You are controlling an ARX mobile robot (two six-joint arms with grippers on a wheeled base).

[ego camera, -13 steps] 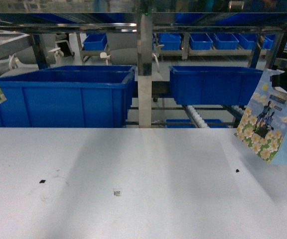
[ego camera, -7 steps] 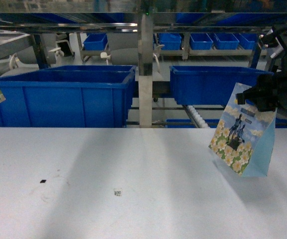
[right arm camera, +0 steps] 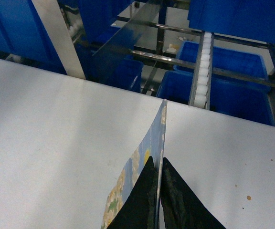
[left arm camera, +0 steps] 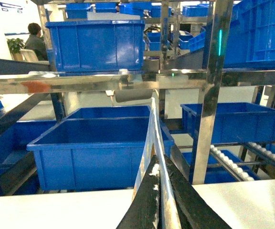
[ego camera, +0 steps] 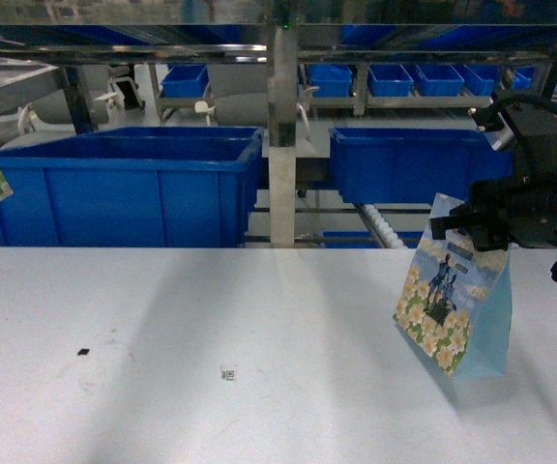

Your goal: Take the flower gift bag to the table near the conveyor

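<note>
The flower gift bag (ego camera: 453, 307) is pinched at its top edge by the right fingers (ego camera: 459, 220), hanging tilted just above the table (ego camera: 259, 387), the conveyor (ego camera: 385, 230) behind it

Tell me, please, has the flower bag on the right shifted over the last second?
Yes. The bag in the right pincer has moved left and lower, off the picture's right edge toward the white roller track behind the table.

Matte white table (ego camera: 259, 387), glossy paper gift bag (ego camera: 453, 309), shiny blue plastic bins (ego camera: 124, 193)
</note>
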